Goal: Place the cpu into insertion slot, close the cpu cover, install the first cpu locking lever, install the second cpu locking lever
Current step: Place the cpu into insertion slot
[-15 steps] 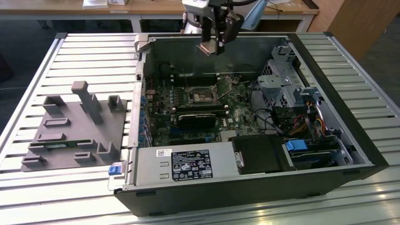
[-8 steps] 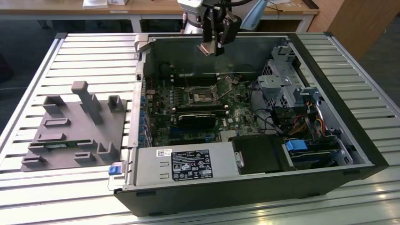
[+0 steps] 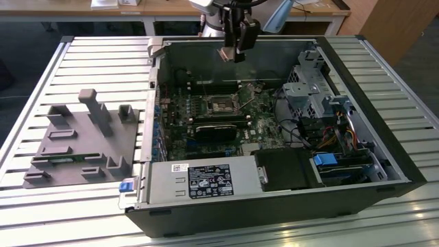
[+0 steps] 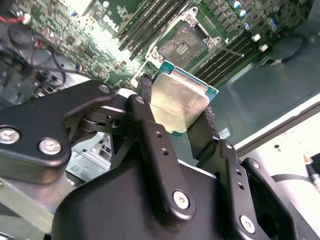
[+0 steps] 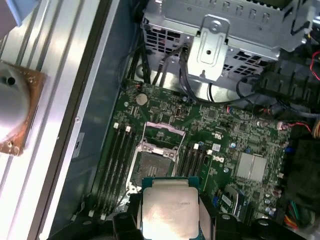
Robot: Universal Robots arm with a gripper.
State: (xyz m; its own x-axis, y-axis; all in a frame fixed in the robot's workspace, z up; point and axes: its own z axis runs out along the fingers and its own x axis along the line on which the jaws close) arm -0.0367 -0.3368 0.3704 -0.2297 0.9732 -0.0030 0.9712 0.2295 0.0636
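Gripper (image 3: 229,55) clenched on the chip (image 3: 224,53), up in the air at upper centre of the exterior view, over the far end of the open computer case (image 3: 156,77). In both wrist views the black fingers (image 4: 144,107) pinch the chip (image 4: 179,102) by two opposite edges, its pale metal face towards the cameras.

Socket (image 3: 221,104) sits mid-frame in the exterior view, on the green board (image 3: 264,128). Chip well apart from it, not yet over it. In the first wrist view the socket (image 5: 154,164) looks bare, and a metal frame that I take for the cover plate (image 5: 164,136) seems swung up at its far side. Not sure of its angle.

Risks, as I judge them:
- Hold is on thin edges only. A knock or a jerk could tilt the chip or let it slip.
- A tilted or turned chip would land a corner on the socket rim or contacts. Cannot tell from here whether it is turned the right way.
- If the cover plate leans inward, the chip or a finger could catch it.

Room: air above the board is open. Memory slots (image 5: 117,160) flank the socket closely. The metal drive cage (image 3: 305,92) and loose cables (image 3: 296,135) crowd the exterior view's right. Case wall stands on the exterior view's left, a grey parts holder (image 3: 82,139) outside it on the slatted table (image 3: 89,51).
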